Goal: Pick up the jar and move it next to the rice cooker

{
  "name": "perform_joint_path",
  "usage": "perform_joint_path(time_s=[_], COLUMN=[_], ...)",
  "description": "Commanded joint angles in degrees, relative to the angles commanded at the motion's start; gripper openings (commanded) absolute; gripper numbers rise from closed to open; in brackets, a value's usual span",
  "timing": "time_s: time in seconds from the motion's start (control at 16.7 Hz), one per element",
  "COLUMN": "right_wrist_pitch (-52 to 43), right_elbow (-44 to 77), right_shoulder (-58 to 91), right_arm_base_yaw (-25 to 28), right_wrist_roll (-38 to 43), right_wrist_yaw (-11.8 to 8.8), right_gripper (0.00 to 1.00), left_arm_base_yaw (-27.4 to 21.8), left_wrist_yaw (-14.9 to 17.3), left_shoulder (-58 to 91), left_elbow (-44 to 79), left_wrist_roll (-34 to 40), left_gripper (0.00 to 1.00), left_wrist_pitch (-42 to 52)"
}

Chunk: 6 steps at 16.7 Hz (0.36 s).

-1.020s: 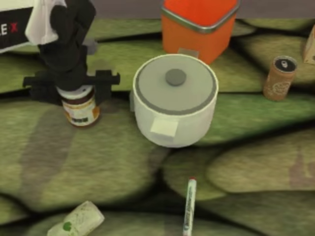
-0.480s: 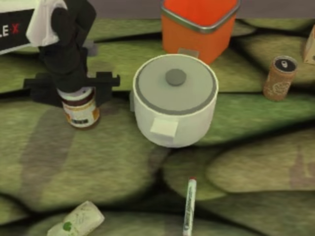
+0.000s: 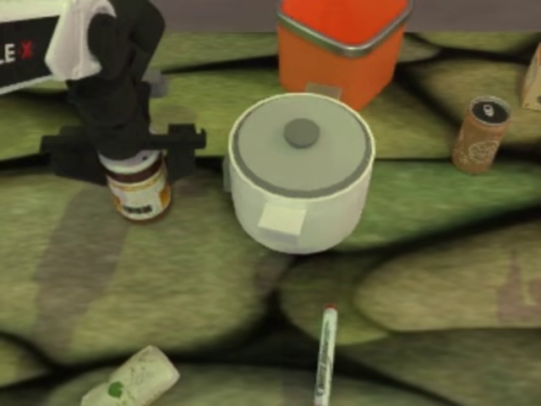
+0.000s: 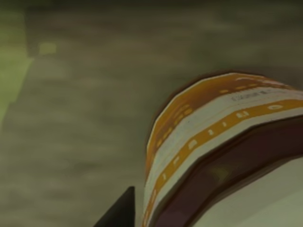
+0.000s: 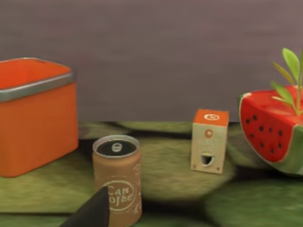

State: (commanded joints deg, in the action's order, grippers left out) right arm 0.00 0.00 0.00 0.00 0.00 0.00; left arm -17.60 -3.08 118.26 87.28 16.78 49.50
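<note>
The upright jar point(image 3: 138, 188), left of the rice cooker point(image 3: 300, 173), is straddled from above by the left gripper point(image 3: 124, 150); finger state cannot be told.

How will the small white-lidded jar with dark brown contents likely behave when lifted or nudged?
The small white-lidded jar looks rigid, so it should not flex under the left gripper straddling its lid. Its smooth cylindrical wall with the orange-striped label may slip. Standing upright on a narrow base, it could tip, then roll.

The jar point(image 3: 138, 188) stands left of the rice cooker point(image 3: 300, 172) — bin point(image 3: 341, 46) behind, marker point(image 3: 325, 351) in front.
</note>
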Motion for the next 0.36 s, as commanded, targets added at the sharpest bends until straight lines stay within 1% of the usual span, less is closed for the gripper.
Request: perform_joint_path(time_s=[0.06,0.36], right_wrist_pitch=[0.0,0.0], right_elbow=[0.0,0.0], right_shoulder=[0.0,0.0], right_arm_base_yaw=[0.0,0.0], right_wrist_roll=[0.0,0.0], right_wrist_yaw=[0.0,0.0], right_gripper=[1.0,1.0], left_arm_base_yaw=[0.0,0.0], left_wrist_yaw=[0.0,0.0], left_shoulder=[0.0,0.0], left_elbow=[0.0,0.0], left_wrist_roll=[0.0,0.0], left_gripper=[1.0,1.0], left_wrist_pitch=[0.0,0.0])
